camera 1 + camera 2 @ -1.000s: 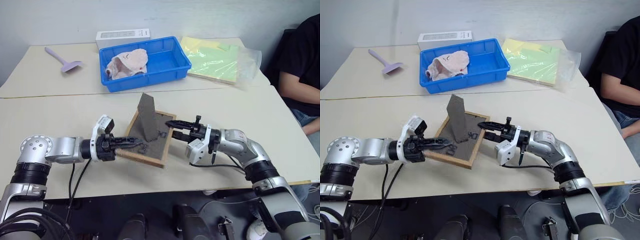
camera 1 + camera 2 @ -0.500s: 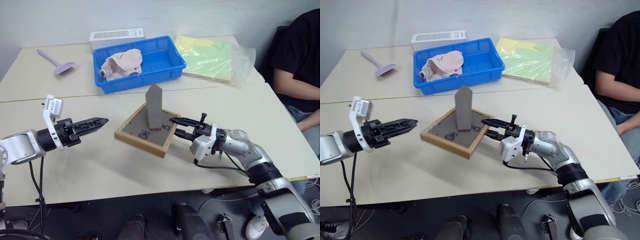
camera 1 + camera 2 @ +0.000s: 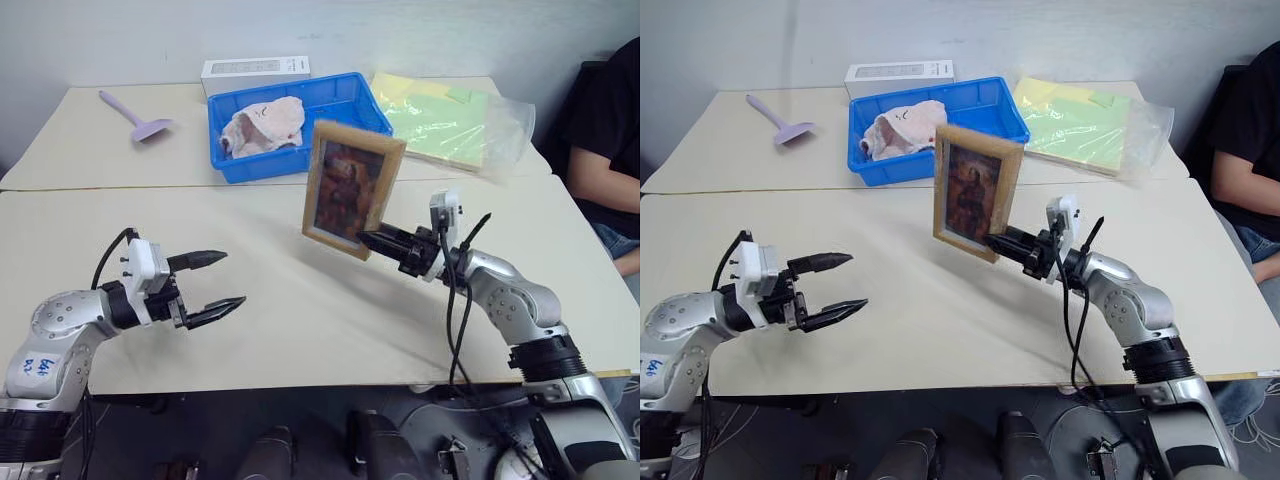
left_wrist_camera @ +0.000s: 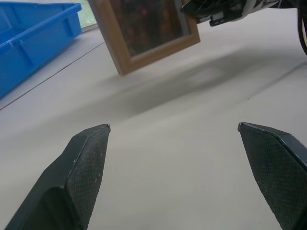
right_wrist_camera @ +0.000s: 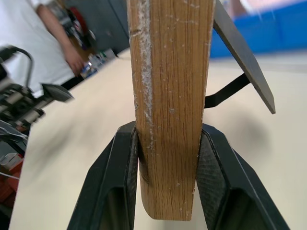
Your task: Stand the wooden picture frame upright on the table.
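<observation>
The wooden picture frame is seen just right of centre in the left eye view, held upright above the table with its dark portrait facing the camera. It is slightly tilted, and its lower edge appears clear of the tabletop. Its lower right corner is pinched by the right gripper, which reaches in from the right. In the right wrist view the two black fingers are pressed against both faces of the frame's wooden edge, and the dark fold-out stand is seen angled out from the back.

The left gripper is seen at lower left, well apart from the frame, with its fingers spread wide and nothing between them.

Behind the frame, at upper centre, a blue tray with a pink cloth is seen. A white flat box lies behind it, a lilac scoop at upper left, and yellow-green sheets in a clear bag at upper right. A person's arm is seen at the right edge.
</observation>
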